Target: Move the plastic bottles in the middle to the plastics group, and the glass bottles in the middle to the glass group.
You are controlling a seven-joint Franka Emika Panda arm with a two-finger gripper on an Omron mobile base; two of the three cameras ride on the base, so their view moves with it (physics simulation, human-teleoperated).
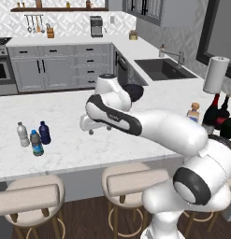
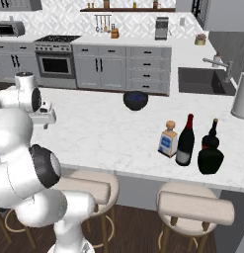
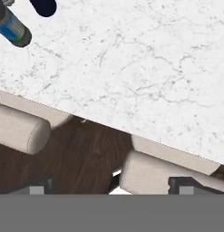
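The water bottle (image 1: 36, 144) already stands on the desk (image 1: 135, 107) just beside the white-capped bottle (image 1: 23, 134) and the dark-blue bottle (image 1: 44, 133), so the plastics look sorted. What seems left is glass: the squarish bottle (image 2: 168, 139) and the wine bottle (image 2: 185, 141) stand side by side near the round dark bottle (image 2: 210, 154) – whether they count as joined to the glass group I cannot tell. Glass is likely heavy, rigid, slick and breakable; I would take the wine bottle around its straight body, below the shoulder, and the squarish one across its flat sides. The claw (image 1: 94, 127) hangs over the desk's near edge, jaws spread wide – holding and touching nothing
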